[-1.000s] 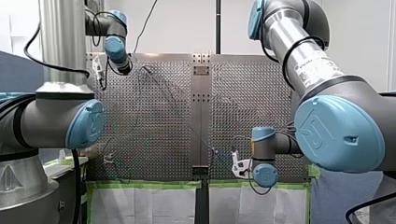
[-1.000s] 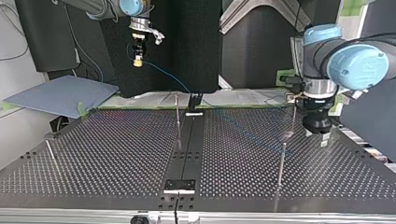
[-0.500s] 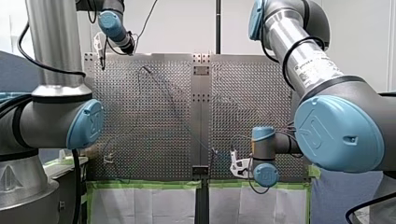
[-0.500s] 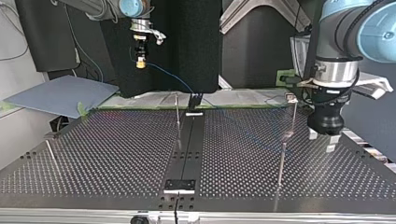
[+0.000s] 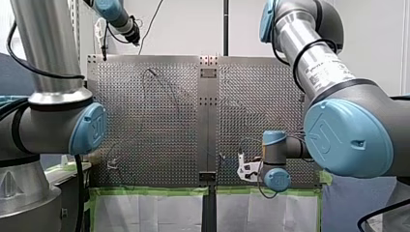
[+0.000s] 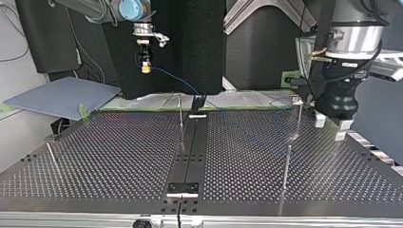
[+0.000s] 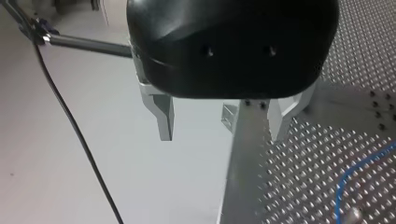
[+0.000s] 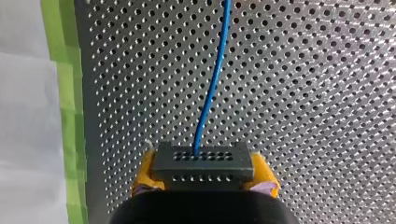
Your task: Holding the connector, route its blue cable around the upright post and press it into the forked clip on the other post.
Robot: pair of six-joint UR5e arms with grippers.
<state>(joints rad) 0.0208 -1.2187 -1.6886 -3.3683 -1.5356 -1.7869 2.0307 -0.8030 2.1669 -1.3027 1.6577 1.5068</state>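
The connector (image 8: 203,161) is pinched between the yellow pads (image 8: 142,179) of my right gripper (image 8: 205,176) and held above the perforated table (image 8: 303,93). The blue cable (image 8: 212,88) is seen leaving the connector's face and running away over the holes. In the top view the cable is seen drooping toward the far table edge, near an upright post (image 6: 180,116). My left gripper (image 7: 224,122) is spread wide with nothing between its metal fingers (image 7: 163,116), and is raised over the table's edge.

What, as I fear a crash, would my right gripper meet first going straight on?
Probably the perforated table: my right gripper, shut on the connector, points at it, with only the blue cable between; depth unclear.
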